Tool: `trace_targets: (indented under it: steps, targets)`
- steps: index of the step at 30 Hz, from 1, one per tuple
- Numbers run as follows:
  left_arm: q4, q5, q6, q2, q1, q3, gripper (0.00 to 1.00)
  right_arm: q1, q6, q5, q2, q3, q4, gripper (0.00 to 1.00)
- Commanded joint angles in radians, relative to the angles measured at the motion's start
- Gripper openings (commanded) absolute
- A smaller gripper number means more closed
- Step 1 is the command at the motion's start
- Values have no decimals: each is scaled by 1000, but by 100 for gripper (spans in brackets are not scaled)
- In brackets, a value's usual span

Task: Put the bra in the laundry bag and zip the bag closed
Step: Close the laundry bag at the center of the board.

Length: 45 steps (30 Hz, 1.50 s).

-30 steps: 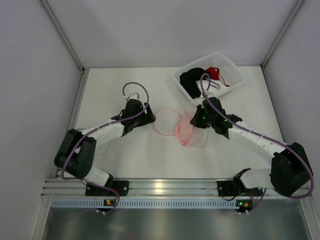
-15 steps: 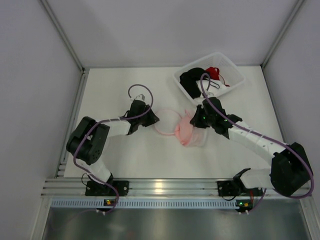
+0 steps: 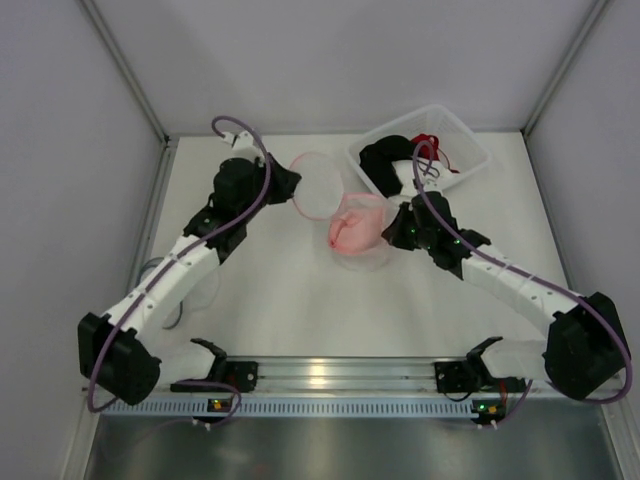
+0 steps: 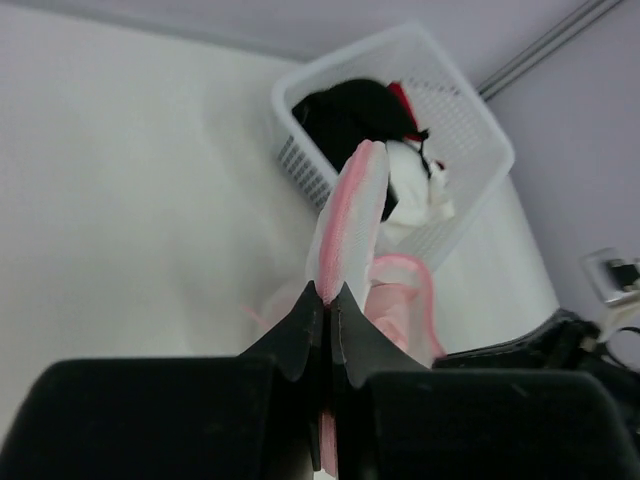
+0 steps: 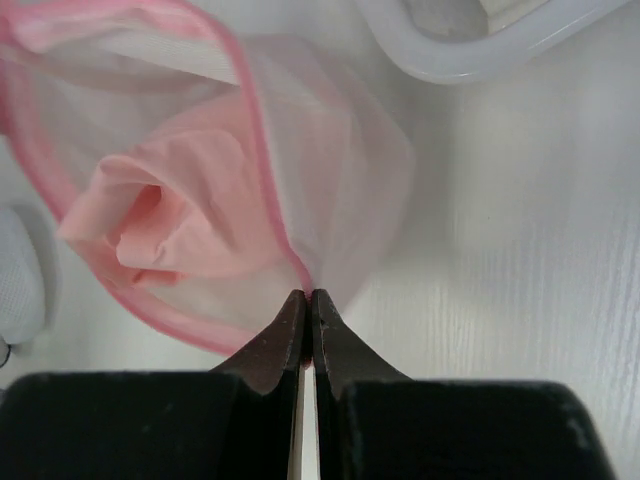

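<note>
Change since a second ago: left arm has swung from the table's middle toward the far left and drawn out straighter; its jaws, wide apart then, have come together; the round lid flap has gone up with it, off the table surface. Right arm and the bag body have shifted only slightly.
Left gripper point(image 4: 327, 300): jaws pressed together on the pink edge of the round, pink-edged white mesh lid flap point(image 4: 350, 215), which stands on edge above the fingertips in the wrist view.
Right gripper point(image 5: 307, 298): jaws together, pinching the pink rim of the translucent white mesh laundry bag point(image 5: 345, 150) at its right side.
Laundry bag: rests on the white table point(image 3: 260, 300) between the two grippers, mouth open, lid flap held up to its far left, zip not closed.
Bra: pale pink fabric bra point(image 5: 170, 225) lies bunched inside the laundry bag, seen through the open mouth and the mesh.
Basket: white perforated plastic basket point(image 3: 465, 140) sits at the far right of the table, just beyond the laundry bag; whether they touch cannot be told.
Basket contents: black garment point(image 3: 383, 160), small red item point(image 3: 428, 143) and some white fabric point(image 4: 425, 195), heaped together.
</note>
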Motion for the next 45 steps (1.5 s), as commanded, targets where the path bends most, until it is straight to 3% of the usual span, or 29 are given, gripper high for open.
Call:
trace_targets:
  steps: [1,6,9,14,17,20,22,24,25,27,28,29,32,34,36,38,43,45]
  targets:
    - [-123,-31,92,-63,1,104,0,-11,58,-29,19,-24,116,0]
    - [-260,-6,95,-108,-2,192,0,-12,96,-103,76,-4,183,0]
    - [-336,-110,140,-105,-2,205,0,-11,109,-123,88,22,190,0]
    - [-386,-118,150,-80,-2,219,0,-6,87,-149,83,92,219,0]
    - [-463,-118,141,-83,-2,288,0,-12,84,-165,103,187,101,0]
    - [-386,-111,156,-70,-4,271,0,11,129,-189,145,147,306,0]
    - [-556,-118,208,-18,-7,392,0,-8,86,-293,263,357,90,0]
    - [-584,-179,242,-46,-10,388,0,-17,73,-280,240,340,30,0]
    - [-582,-227,268,-71,-8,362,0,-15,152,-267,214,288,88,0]
    - [-620,-207,288,-99,-7,376,0,-38,265,-362,182,170,325,0]
    - [-648,-191,285,-100,-7,412,0,-52,337,-423,188,168,354,0]
    - [-695,-184,282,-108,-8,423,0,-64,333,-498,195,183,339,0]
    - [-719,-261,276,-109,-7,419,0,-39,209,-307,228,276,124,0]
    - [-803,-293,241,-73,-7,468,0,-40,125,-344,303,394,-45,0]
    - [-800,-307,209,-89,-5,450,0,-29,30,-281,335,465,-130,0]
    - [-770,-296,143,-106,-5,414,0,-17,17,-215,352,464,-133,0]
    - [-616,-212,-38,-155,-7,280,0,-29,-28,-267,465,574,-128,1]
    - [-605,-230,-69,-166,-8,252,0,-28,-45,-304,520,650,-158,6]
